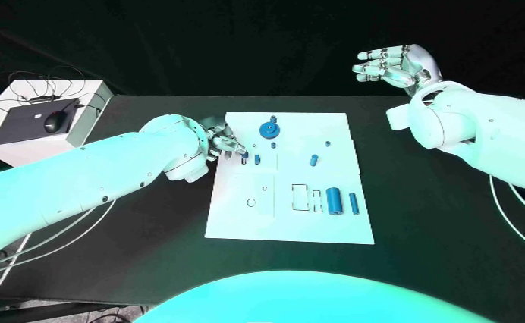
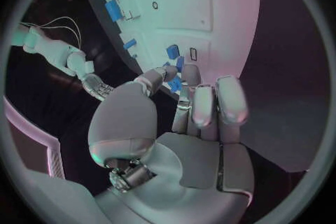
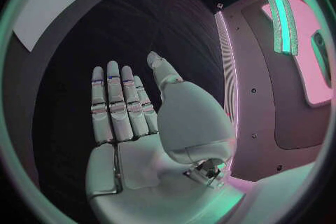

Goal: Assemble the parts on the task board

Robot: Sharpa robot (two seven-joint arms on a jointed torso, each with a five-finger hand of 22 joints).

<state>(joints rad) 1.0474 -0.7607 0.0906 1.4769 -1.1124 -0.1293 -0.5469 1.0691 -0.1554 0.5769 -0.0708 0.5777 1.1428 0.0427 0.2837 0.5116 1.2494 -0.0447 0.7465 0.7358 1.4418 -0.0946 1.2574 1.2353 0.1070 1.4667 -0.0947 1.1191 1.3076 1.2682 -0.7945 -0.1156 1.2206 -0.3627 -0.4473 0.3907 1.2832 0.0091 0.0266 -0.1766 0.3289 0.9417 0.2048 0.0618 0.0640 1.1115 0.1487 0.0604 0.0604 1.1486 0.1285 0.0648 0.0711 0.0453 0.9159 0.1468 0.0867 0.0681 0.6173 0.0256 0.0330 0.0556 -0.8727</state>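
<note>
The white task board (image 1: 328,224) lies mid-table. My left hand (image 1: 224,143) is at its left edge, and in the left wrist view the thumb and a finger pinch a small blue part (image 2: 173,85) low over the board (image 2: 210,0). Just beyond the fingertips are two more blue pieces (image 2: 172,51). A round blue gear (image 1: 269,129) stands near the far edge, with small pegs (image 1: 314,160) mid-board and two blue cylinders (image 1: 332,200) toward the near right. My right hand (image 1: 394,65) is raised off the table at the far right, fingers straight and holding nothing (image 3: 122,106).
A white box (image 1: 49,118) carrying a black device and cables sits at the table's far left corner. Black tabletop (image 1: 438,217) surrounds the board on both sides and in front.
</note>
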